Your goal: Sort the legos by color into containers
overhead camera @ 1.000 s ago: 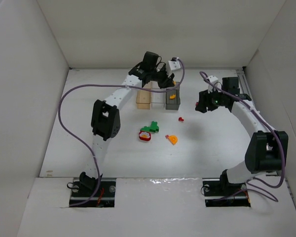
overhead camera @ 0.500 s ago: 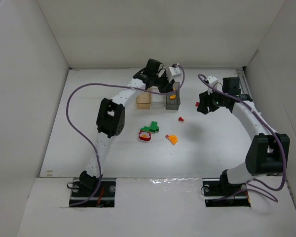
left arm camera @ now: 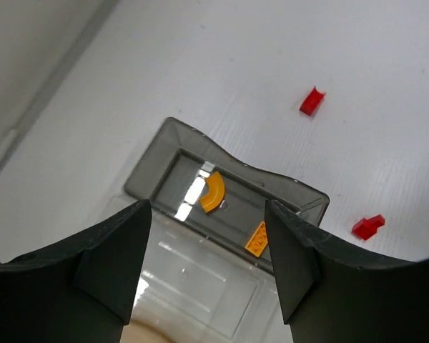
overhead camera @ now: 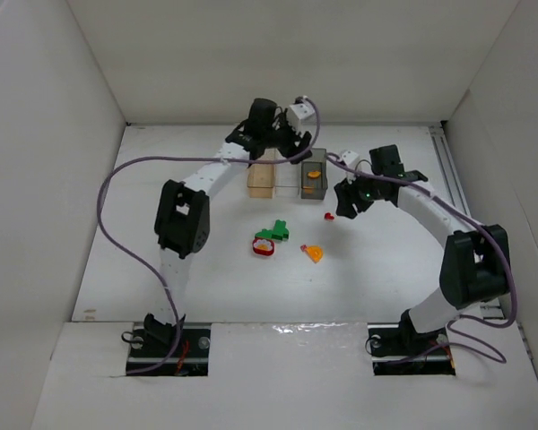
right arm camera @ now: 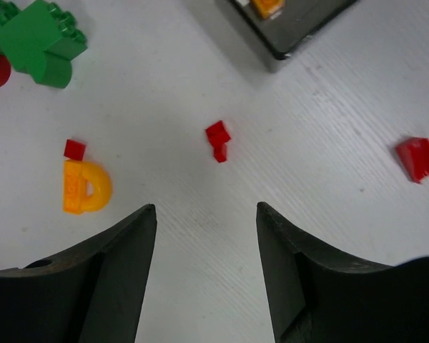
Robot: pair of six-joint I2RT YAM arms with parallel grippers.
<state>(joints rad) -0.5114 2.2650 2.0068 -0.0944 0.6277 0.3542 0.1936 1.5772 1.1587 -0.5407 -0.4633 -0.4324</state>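
2 orange legos, an orange curved piece (left arm camera: 214, 193) and an orange flat brick (left arm camera: 257, 239), lie inside the dark grey box (left arm camera: 154, 157), so the orange sorting is under way. The clear box (left arm camera: 193, 286) touches the dark grey box, and the part of it in view shows nothing coloured. The amber box (overhead camera: 261, 179) stands beyond the clear box, on its side away from the dark grey box; I cannot tell what it holds.

The left gripper (left arm camera: 207, 209) hangs above the dark grey box with its fingers spread wide and nothing between them.

6 loose items lie on the table (overhead camera: 206, 269):
- a small red piece (right arm camera: 217, 139) near the dark grey box, on the side toward the arm bases
- a red chunk (right arm camera: 417, 158) near it, out to the right
- green bricks (right arm camera: 39, 43) farther from the box, clustered
- a red ring (overhead camera: 264, 247) touching or just beside the green bricks
- an orange arch (right arm camera: 86, 187)
- a tiny red square (right arm camera: 74, 149) just beside the arch

The right gripper (right arm camera: 206, 211) hovers near the dark grey box over the small red piece, fingers apart, holding nothing.

My judgement: the task is less than half done, with reds and greens unsorted and 1 orange left.
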